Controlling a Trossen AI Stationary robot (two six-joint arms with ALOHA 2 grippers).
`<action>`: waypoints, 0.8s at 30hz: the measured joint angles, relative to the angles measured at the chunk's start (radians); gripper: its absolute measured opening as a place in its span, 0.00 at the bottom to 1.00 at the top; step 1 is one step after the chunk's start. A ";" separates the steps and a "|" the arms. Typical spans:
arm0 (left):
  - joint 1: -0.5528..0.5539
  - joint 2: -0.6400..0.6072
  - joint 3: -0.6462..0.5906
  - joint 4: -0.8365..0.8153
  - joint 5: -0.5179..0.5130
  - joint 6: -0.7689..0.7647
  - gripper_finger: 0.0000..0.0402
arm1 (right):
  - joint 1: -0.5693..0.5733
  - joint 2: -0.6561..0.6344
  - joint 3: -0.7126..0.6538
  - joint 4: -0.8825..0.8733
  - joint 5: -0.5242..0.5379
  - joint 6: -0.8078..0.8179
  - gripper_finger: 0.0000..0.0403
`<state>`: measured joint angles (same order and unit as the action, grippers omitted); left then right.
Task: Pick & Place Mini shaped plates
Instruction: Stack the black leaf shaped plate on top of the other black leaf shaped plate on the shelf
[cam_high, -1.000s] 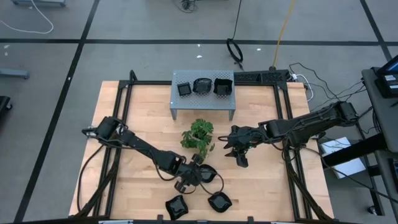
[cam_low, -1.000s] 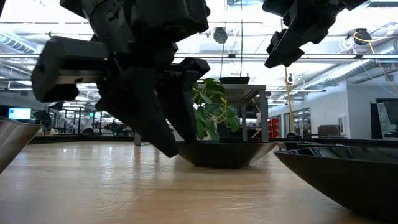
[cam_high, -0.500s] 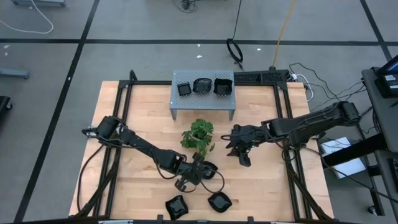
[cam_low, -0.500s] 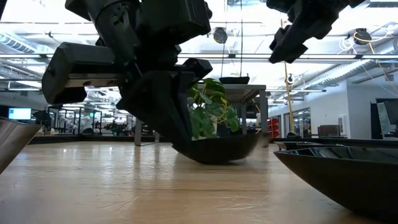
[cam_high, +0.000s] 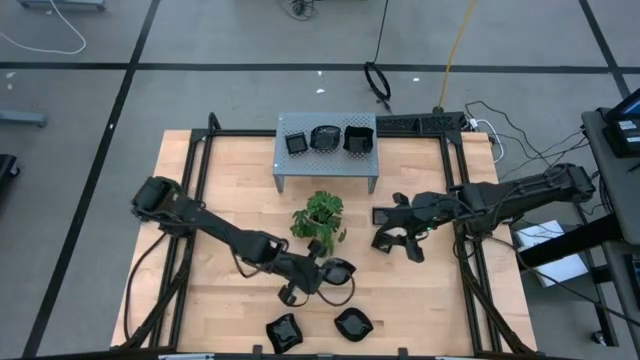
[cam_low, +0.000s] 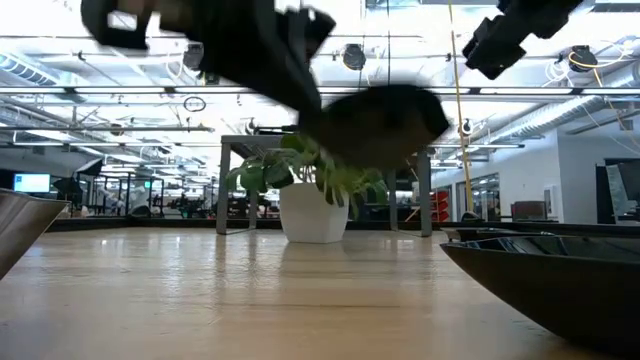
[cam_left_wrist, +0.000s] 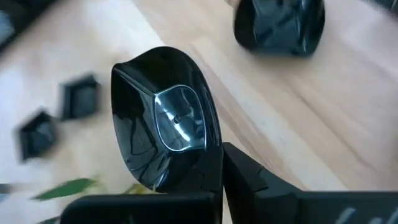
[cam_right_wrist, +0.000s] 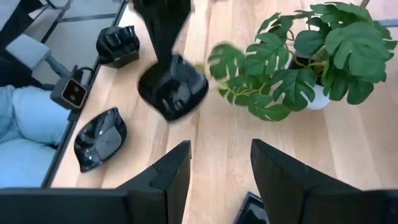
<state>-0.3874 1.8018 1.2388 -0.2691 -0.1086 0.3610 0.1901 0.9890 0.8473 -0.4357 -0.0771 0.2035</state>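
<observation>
My left gripper (cam_high: 320, 277) is shut on one mini shaped plate (cam_high: 341, 270), a glossy black wavy-edged dish, held in the air in front of the plant (cam_high: 320, 218). The low view shows the plate (cam_low: 385, 120) well above the tabletop. Two more black plates (cam_high: 283, 332) (cam_high: 352, 323) rest on their bases by the table's near edge. Three others (cam_high: 325, 138) sit on the grey shelf (cam_high: 300, 160) at the far side. My right gripper (cam_high: 400, 240) hovers open to the right of the plant, with nothing between its fingers (cam_right_wrist: 168, 174). My left gripper pinches the plate's rim (cam_left_wrist: 202, 163) between its two fingers, at the edge nearest the wrist. The fingers come from the table's left, slanting down. The plate juts out beyond the fingertips, tilted and lifted clear of the table.
The potted plant (cam_right_wrist: 311, 56) stands mid-table between the arms and the shelf. A black frame (cam_high: 195, 160) runs round the tabletop. A person in light blue (cam_right_wrist: 18, 118) shows beyond the near edge. Bare wood (cam_high: 420, 300) lies at the near right.
My left gripper has shut on the rim of the plate that lay in front of the plant. It has risen with the plate, which has tipped and come clear of the table. My right gripper has drawn a little toward the table's right edge, still open.
</observation>
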 joint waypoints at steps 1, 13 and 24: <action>0.000 -0.020 0.000 0.002 -0.008 0.000 0.01 | 0.004 -0.021 -0.023 0.008 0.003 -0.006 0.39; 0.071 -0.272 0.000 0.005 -0.230 0.085 0.01 | 0.048 -0.233 -0.380 0.314 0.109 -0.011 0.39; 0.379 -0.290 0.000 0.010 -0.260 0.180 0.02 | 0.048 -0.334 -0.638 0.670 0.111 -0.103 0.39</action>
<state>-0.0084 1.5118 1.2388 -0.2592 -0.3685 0.5414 0.2379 0.6554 0.2094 0.2339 0.0336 0.1008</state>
